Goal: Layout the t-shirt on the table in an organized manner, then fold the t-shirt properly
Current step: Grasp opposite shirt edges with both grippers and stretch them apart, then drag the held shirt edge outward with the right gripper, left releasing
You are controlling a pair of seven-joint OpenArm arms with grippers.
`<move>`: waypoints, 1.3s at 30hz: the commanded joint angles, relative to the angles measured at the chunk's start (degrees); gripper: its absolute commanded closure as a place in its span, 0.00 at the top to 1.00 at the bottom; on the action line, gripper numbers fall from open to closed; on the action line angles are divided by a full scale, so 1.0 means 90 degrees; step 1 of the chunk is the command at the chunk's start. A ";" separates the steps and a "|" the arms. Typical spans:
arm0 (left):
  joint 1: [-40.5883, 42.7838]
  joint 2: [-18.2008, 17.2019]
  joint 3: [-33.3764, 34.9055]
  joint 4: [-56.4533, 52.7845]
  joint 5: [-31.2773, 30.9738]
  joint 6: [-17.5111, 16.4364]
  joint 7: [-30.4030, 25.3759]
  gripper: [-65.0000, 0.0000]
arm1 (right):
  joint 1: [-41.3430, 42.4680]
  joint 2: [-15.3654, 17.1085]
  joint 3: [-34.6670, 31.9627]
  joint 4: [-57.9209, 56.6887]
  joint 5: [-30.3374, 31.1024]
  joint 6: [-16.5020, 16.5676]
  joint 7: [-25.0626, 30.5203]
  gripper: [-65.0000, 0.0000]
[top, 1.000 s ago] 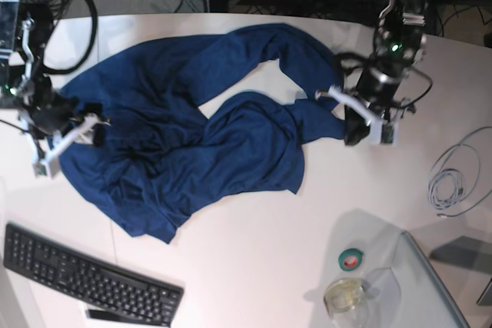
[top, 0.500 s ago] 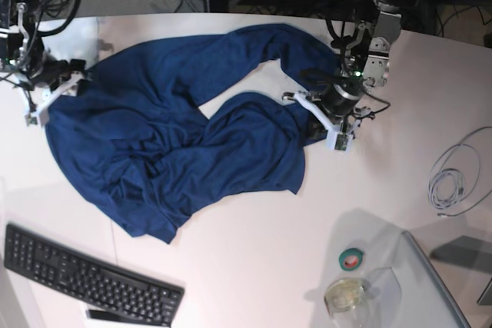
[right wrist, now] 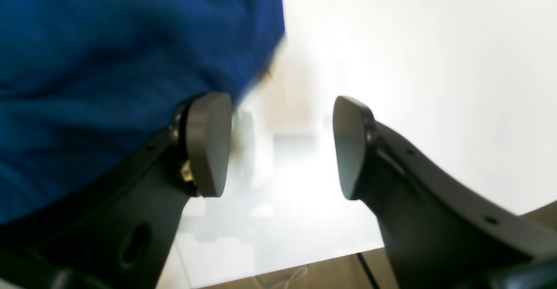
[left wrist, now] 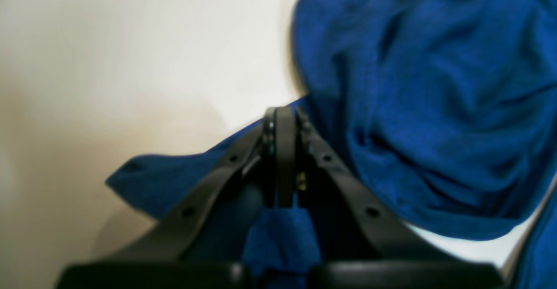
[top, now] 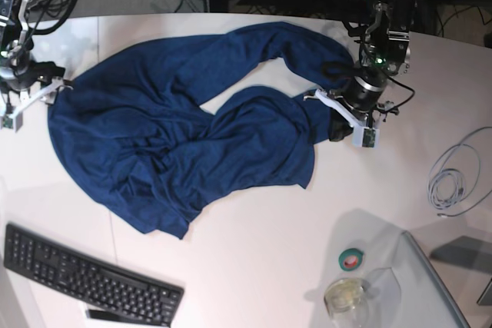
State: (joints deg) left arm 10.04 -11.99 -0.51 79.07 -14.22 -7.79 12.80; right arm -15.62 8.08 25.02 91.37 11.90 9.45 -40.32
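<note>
The navy t-shirt (top: 177, 128) lies crumpled and twisted across the white table (top: 254, 266). At the shirt's right edge in the base view, my left gripper (top: 338, 130) is down on the cloth. The left wrist view shows my left gripper (left wrist: 285, 115) shut, with blue fabric (left wrist: 435, 106) pinched between its fingers. My right gripper (top: 17, 111) is at the shirt's left edge. In the right wrist view my right gripper (right wrist: 283, 145) stands open over the bare table (right wrist: 413, 62), and the shirt (right wrist: 109, 41) lies beside the left pad, not between the pads.
A black keyboard (top: 84, 278) lies at the front left. A green tape roll (top: 352, 259) and a clear cup (top: 346, 295) stand at the front right beside a grey glassy panel (top: 438, 289). A coiled grey cable (top: 453, 178) lies at the right edge.
My right gripper moved back and outward to the shirt's left edge, and that side of the cloth spread with it. My left gripper swung in towards the middle, then back out right with the fabric.
</note>
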 commanded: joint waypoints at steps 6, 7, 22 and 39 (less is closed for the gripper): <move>0.0071 -0.0040 -0.0973 0.0480 -0.0047 0.0060 -0.0186 0.00 | -0.0126 -0.0160 -0.0303 0.0119 0.0021 0.0097 0.0020 0.54; 0.0120 -0.0040 -0.1227 0.0558 -0.0047 0.0060 -0.0186 0.00 | -0.0194 -0.0150 -0.0547 0.0119 0.0021 0.0215 0.0059 0.54; 0.1233 -0.0040 -0.3494 0.0323 -0.0047 -0.0761 -0.0216 0.00 | 0.1457 0.0592 -0.1055 -0.1864 0.0001 -0.0235 0.0665 0.52; 0.1282 0.0321 -0.4441 0.0323 -0.0056 -0.1454 -0.0186 0.00 | 0.2932 0.1598 -0.1602 -0.5117 0.0011 -0.0264 0.1622 0.00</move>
State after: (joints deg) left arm 21.45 -8.25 -40.18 80.99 -14.20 -20.97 12.56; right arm 10.59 21.47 10.33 45.32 13.06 7.64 -23.51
